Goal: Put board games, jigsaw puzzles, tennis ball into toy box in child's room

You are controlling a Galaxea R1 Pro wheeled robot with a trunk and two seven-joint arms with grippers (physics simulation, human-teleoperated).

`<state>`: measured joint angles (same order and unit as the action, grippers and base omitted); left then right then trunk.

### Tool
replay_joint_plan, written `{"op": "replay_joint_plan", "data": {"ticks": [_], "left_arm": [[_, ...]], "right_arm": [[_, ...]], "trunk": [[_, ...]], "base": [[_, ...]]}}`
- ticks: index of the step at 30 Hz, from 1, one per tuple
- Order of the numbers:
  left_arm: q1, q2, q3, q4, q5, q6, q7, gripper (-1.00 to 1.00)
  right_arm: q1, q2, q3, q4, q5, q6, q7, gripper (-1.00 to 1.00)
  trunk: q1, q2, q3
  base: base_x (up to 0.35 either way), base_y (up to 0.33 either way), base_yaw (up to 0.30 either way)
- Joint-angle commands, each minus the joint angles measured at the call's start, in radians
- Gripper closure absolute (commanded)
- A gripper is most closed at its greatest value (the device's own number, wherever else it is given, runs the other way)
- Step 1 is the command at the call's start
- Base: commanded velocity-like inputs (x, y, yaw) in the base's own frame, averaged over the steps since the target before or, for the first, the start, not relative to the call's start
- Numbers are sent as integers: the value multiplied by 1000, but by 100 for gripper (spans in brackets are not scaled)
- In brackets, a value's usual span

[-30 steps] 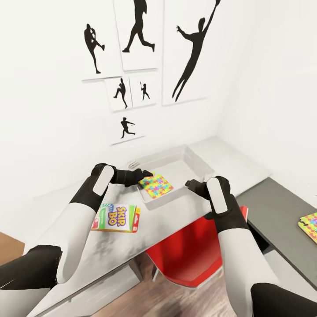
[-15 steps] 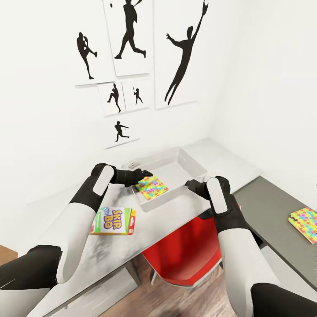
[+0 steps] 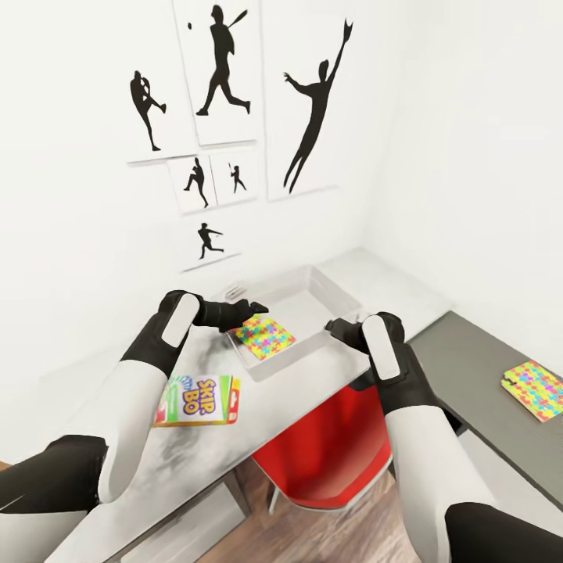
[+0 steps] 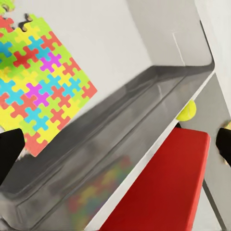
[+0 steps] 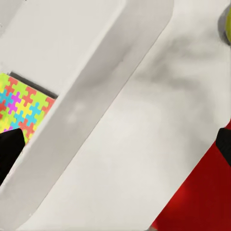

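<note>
One jigsaw puzzle point(image 3: 264, 333) lies in the toy box point(image 3: 335, 288); nearer us, the SKIP BO game point(image 3: 197, 400) waits on the table point(image 3: 234, 446). Beyond, we see our left gripper point(image 3: 249, 307) and right gripper point(image 3: 338, 326) spread, empty. A second puzzle point(image 3: 536, 389) and the tennis ball point(image 4: 187, 111) remain outside.

The head camera looked down from above over the table point(image 3: 313, 391). Both wrist cameras sat very near the toy box point(image 4: 120, 134), apparently from opposite sides, sharing its jigsaw puzzle point(image 5: 21, 108).
</note>
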<state>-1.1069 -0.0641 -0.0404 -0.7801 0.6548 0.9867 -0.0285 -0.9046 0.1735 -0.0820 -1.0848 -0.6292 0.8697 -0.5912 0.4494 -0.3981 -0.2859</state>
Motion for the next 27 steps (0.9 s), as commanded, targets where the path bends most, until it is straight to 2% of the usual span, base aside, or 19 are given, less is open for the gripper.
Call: {"op": "replay_joint_plan", "data": {"ticks": [1,6,13,18,27], "left_arm": [[-1,5,0,-1,-2,4,-3,-100],[-1,24,0,-1,0,9,-4,-100],[-1,33,0,-5,0,13,-4,-100],[-1,40,-1,-23,1,22,-5,-100],[3,71,-1,-88,5,51,-20,-100]], "right_arm": [[-1,1,-1,-1,-10,2,-10,-100],[-1,1,3,-1,-10,2,-10,-100],[-1,1,5,-3,-10,2,-9,-100],[1,1,14,-36,-11,4,-9,-100],[23,1,32,-151,-12,33,-6,-100]], "trunk": [[1,-2,0],[1,-2,7],[1,-2,13],[1,-2,14],[1,-2,14]], "base": [[0,228,-106],[-18,262,-103],[-73,216,-52],[-28,60,-11],[-6,13,-2]]}}
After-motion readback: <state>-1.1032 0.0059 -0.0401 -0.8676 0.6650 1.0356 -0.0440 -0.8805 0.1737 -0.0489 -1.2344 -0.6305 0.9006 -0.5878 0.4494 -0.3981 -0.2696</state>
